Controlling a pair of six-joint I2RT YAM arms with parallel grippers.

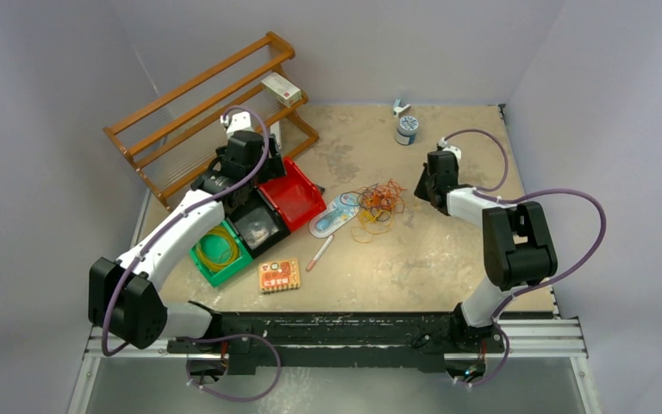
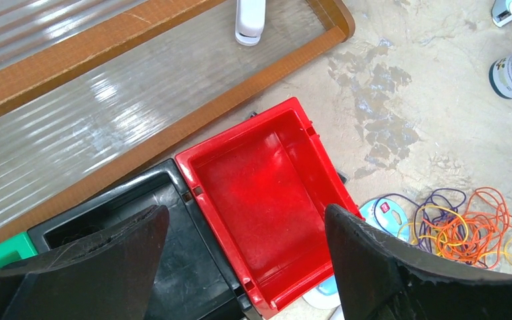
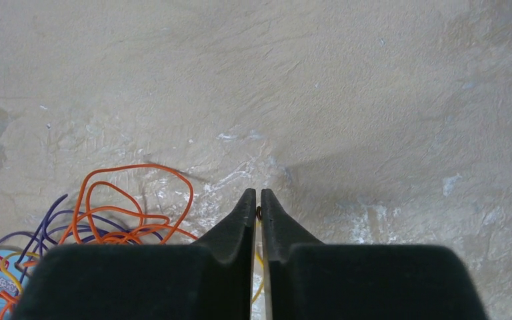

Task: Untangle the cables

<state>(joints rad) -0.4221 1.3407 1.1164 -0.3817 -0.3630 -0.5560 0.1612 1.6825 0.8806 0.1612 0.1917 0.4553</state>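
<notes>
The cables [image 1: 379, 205] lie tangled in the middle of the table: thin orange, yellow and purple-blue loops. They also show at the right of the left wrist view [image 2: 467, 230] and at the lower left of the right wrist view [image 3: 120, 213]. My right gripper [image 1: 421, 195] sits at the right edge of the tangle, its jaws [image 3: 259, 197] nearly together. A thin yellow strand is pinched at the tips, and shows in the slit behind. My left gripper [image 1: 254, 191] hangs open [image 2: 245, 213] over the red and black bins, holding nothing.
A red bin [image 1: 303, 207], a black bin [image 1: 263, 235] and a green bin [image 1: 209, 269] with a yellow coil stand in a row at left. Behind them is a wooden rack [image 1: 181, 121]. A blue-white packet [image 1: 332, 217], pen [image 1: 319, 253], orange box [image 1: 278, 275] and bottle [image 1: 407, 129] are nearby.
</notes>
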